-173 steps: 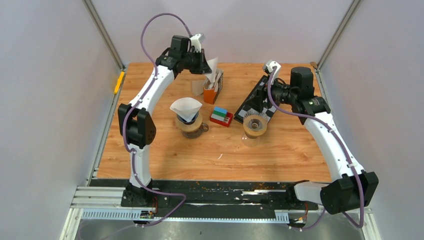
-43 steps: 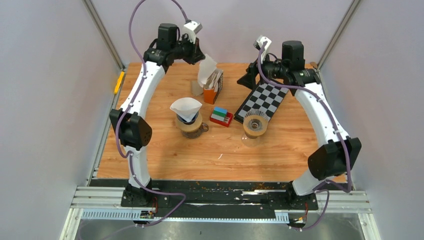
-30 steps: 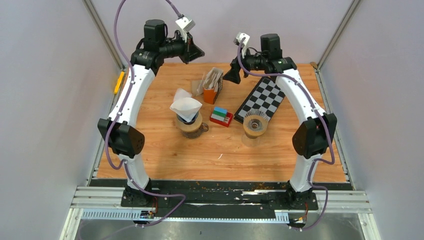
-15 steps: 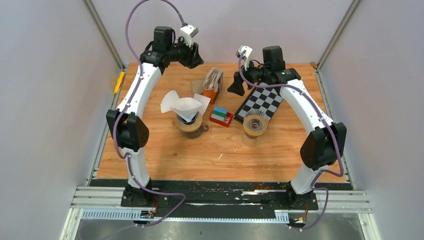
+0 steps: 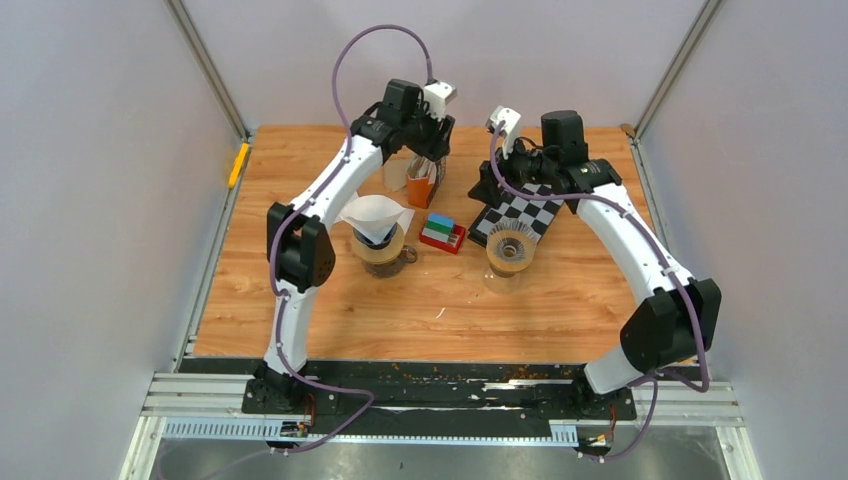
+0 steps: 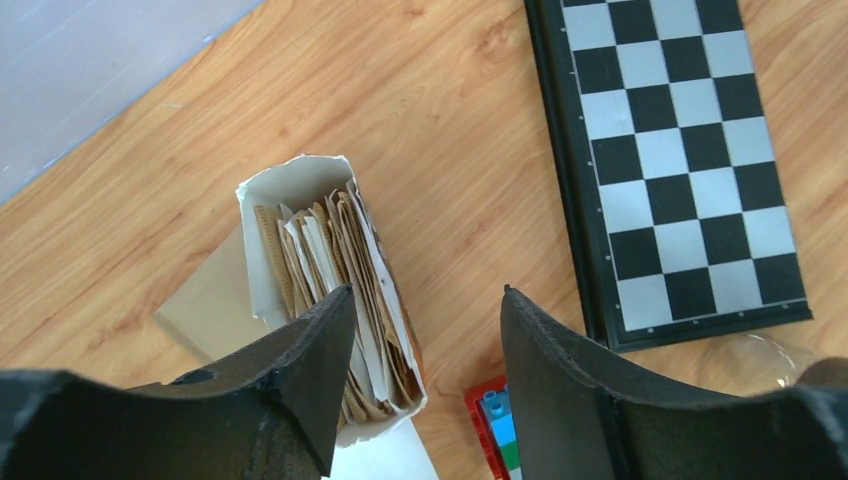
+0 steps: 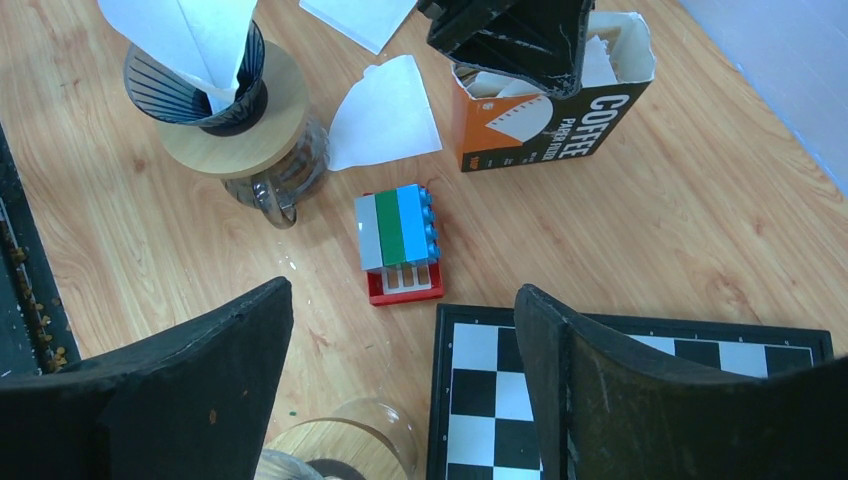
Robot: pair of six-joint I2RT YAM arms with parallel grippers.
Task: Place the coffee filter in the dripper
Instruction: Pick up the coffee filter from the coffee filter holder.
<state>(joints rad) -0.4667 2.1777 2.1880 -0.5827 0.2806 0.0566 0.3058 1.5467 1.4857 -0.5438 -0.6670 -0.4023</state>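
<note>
Coffee filter (image 5: pixel 372 212) sits as a white cone, point down, in the dark ribbed dripper (image 7: pixel 195 85). The dripper rests on a wooden collar over a carafe (image 7: pixel 275 180), to the left of the left fingers (image 5: pixel 427 152) and nearer the arm bases. The wooden desk (image 5: pixel 329 302) carries everything. A black-and-white checkerboard (image 5: pixel 520 212) lies flat on it, below the right fingers (image 5: pixel 488 190) and running off to their right. An orange carton (image 6: pixel 330 290), open at the top and packed with paper filters, stands directly under the left fingers. These are spread apart with nothing between them, hanging over the carton; whether they touch the paper cannot be told. The right fingers are also spread wide and empty, well above the desk. A glass dripper (image 5: pixel 510 248) stands near the right fingers on the base side. A loose filter (image 7: pixel 385 112) lies flat just beside the carton, below and left of the left fingers. A brick block (image 7: pixel 400 245), red with grey, green and blue pieces, shows between the right fingers.
</note>
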